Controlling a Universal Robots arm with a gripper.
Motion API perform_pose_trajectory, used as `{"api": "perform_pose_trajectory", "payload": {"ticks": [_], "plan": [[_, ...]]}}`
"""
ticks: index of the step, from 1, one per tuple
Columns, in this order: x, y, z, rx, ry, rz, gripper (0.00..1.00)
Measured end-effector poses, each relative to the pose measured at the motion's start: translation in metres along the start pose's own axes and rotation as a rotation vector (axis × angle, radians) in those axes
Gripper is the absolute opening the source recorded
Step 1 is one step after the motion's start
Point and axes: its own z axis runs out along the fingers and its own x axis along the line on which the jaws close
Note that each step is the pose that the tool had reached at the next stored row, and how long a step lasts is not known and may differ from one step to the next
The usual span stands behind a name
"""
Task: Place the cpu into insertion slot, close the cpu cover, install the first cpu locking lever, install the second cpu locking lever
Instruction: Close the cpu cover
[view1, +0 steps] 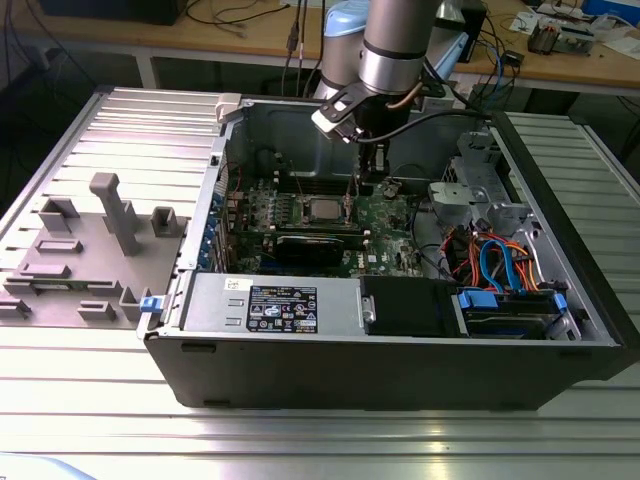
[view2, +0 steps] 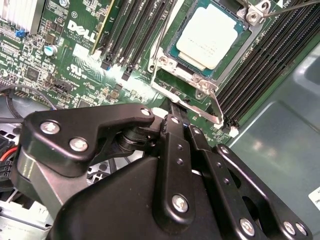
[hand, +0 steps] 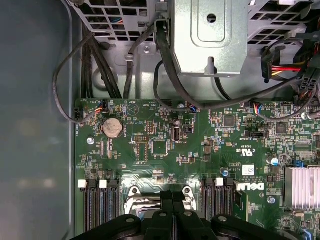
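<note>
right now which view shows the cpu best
The second wrist view: the cpu is large and unobstructed, its silver top plain. The exterior view shows the cpu as a small grey square. In the first wrist view the gripper stands in front of that spot.

- The cpu (view1: 322, 210) sits in the insertion slot (view2: 182, 75), inside the case (view1: 400, 380).
- The gripper (view1: 367, 178) hangs just to the exterior view's right of the cpu.
- The power supply (view1: 280, 305) lies along the case's near wall.
- A fixture plate (view1: 90, 250) lies outside, at the exterior view's left.
</note>
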Motion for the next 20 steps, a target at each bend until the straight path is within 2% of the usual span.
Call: {"api": "perform_pose_trajectory", "payload": {"ticks": [20], "plan": [[0.0000, -0.0066, 0.0000, 0.0000, 0.0000, 0.000, 0.11]]}}
